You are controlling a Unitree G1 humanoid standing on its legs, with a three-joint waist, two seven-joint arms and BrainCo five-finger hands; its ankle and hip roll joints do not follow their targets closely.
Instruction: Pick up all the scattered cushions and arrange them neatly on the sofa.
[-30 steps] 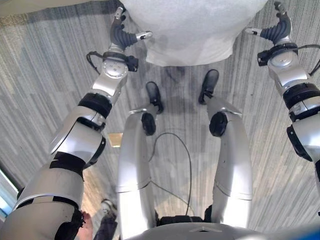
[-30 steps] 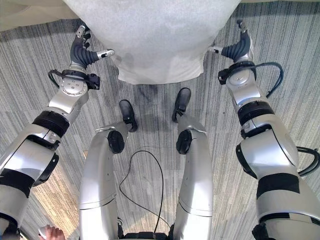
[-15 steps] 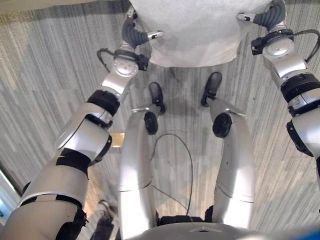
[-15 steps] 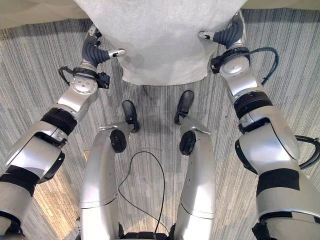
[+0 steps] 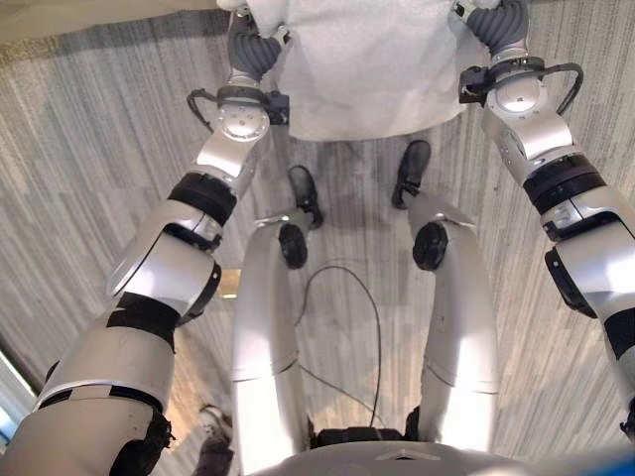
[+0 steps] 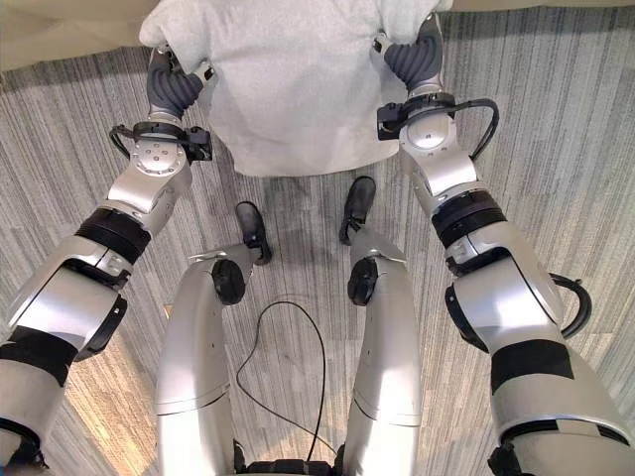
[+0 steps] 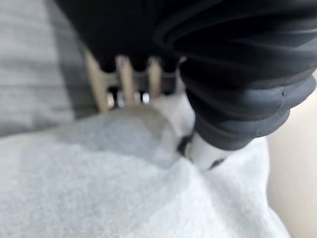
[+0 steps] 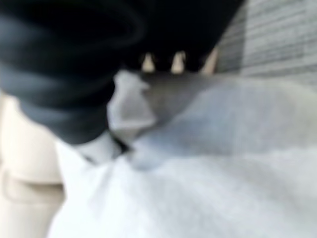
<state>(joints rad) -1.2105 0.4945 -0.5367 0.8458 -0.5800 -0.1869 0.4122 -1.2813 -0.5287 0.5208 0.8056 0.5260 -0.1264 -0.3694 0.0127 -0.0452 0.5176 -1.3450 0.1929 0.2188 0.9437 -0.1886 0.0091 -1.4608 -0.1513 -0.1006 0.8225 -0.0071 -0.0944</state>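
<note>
Here, the robot's left hand (image 6: 171, 87) is appearing at the upper left of the right eye view, its dark ribbed cover pressing against the left edge of a large white cushion (image 6: 298, 89). In the left wrist view, the fingers (image 7: 126, 82) are reaching behind the pale fabric, and the thumb is digging into the cushion (image 7: 124, 188), so the cloth is bulging up between thumb and fingers; the hand is clamping on the cushion's left side. The cushion is sitting at the top centre of both eye views, hanging between the two hands above the grey striped carpet (image 6: 556, 149), with its lower edge running across well above the middle of the frame. A pale beige surface (image 6: 50, 35) is showing along the top left corner of the eye views, behind the cushion; what it belongs to cannot be told from these views. At the upper right, the right hand (image 6: 415, 58) is pressing against the cushion's right edge, level with the left hand. In the right wrist view, its fingers (image 8: 177, 62) are lying behind the fabric (image 8: 208, 188) and the thumb is sinking into it from the opposite side, so this hand is likewise gripping the cushion.
</note>
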